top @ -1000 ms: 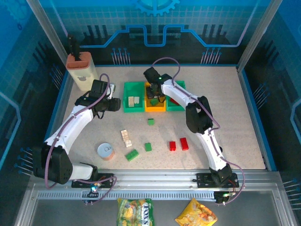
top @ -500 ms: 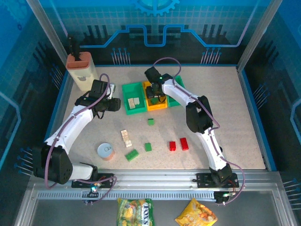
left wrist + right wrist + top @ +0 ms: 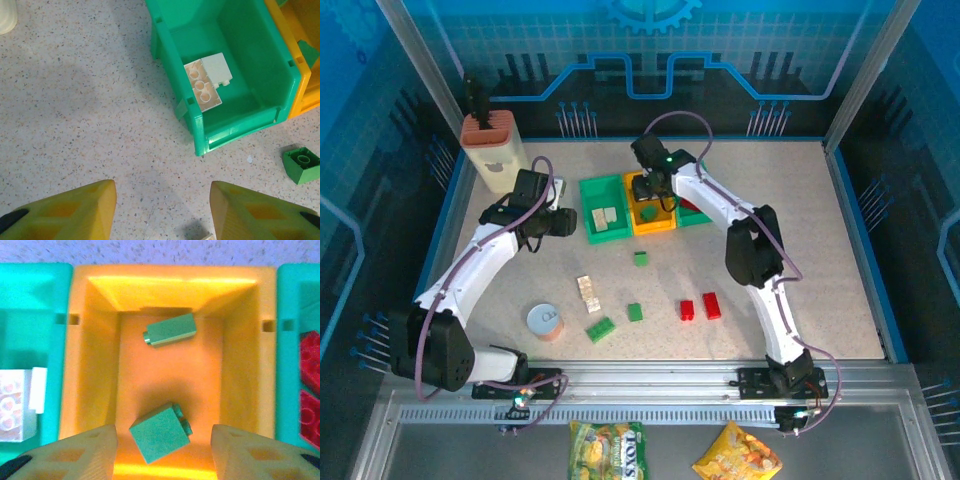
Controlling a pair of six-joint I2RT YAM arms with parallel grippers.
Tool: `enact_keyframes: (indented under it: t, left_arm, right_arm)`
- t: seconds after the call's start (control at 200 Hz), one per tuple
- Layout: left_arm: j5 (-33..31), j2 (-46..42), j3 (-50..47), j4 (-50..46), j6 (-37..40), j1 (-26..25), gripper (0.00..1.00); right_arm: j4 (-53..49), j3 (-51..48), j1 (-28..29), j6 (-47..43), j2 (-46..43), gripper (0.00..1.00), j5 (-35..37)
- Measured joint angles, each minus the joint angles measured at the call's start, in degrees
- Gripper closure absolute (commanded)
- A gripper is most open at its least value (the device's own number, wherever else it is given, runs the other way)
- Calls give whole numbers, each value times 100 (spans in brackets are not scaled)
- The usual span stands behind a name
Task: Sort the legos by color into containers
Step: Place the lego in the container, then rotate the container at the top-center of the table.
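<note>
Your right gripper hangs spread and empty over the orange tray, two green bricks lying inside; lift straight up clear of its walls before swinging to the loose green brick near the tray's front edge; left gripper spread and empty too.

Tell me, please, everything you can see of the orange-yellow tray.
The orange-yellow tray is an open, rectangular bin of glossy plastic with sloped walls and a slot in each side rim. It stands upright on the table, close between the left green tray and the right green tray. On its floor lie a far green brick and a near green brick, apart.
</note>
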Motion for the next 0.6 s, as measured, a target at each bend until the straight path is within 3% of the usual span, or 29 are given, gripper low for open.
enact_keyframes:
  t: [0.235,0.6]
  left_arm:
    - [17,0,0,0,0,0,47]
    - [17,0,0,0,0,0,47]
  right_arm:
    - [17,-680,-2,-319,-675,46,44]
    - [22,-1088,-444,-278,-671,52,122]
